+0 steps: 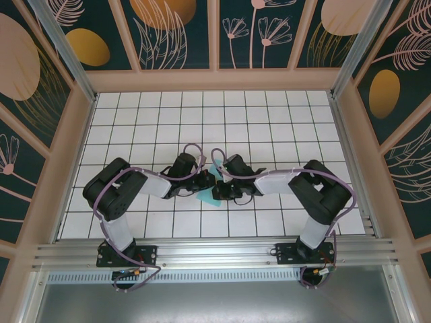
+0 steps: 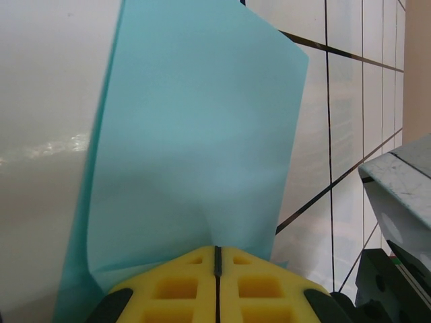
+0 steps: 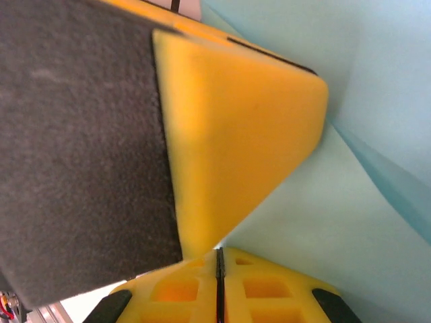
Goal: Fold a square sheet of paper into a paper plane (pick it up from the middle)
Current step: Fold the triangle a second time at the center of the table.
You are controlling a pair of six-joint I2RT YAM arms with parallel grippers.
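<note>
1. The left arm [image 1: 118, 195] and the right arm [image 1: 316, 192] look alike: bulky black joint housings joined by smooth white link covers.
2. A thin mauve cable [image 1: 193, 147] runs in loops along each arm.
3. Each arm rises from a flat black base plate [image 1: 128, 254].
4. The left gripper [image 2: 217, 269] has yellow foam pads moulded with square pockets, a dark seam between them and black corners beside them.
5. The right gripper [image 3: 219, 269] has the same pads.
6. Side-on, one of the left fingers [image 3: 236, 121] is a yellow wedge with a dark grey, felt-like face.

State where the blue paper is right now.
In the top view the blue paper is at the middle of the tiled table, under both the left gripper and the right gripper.
</note>
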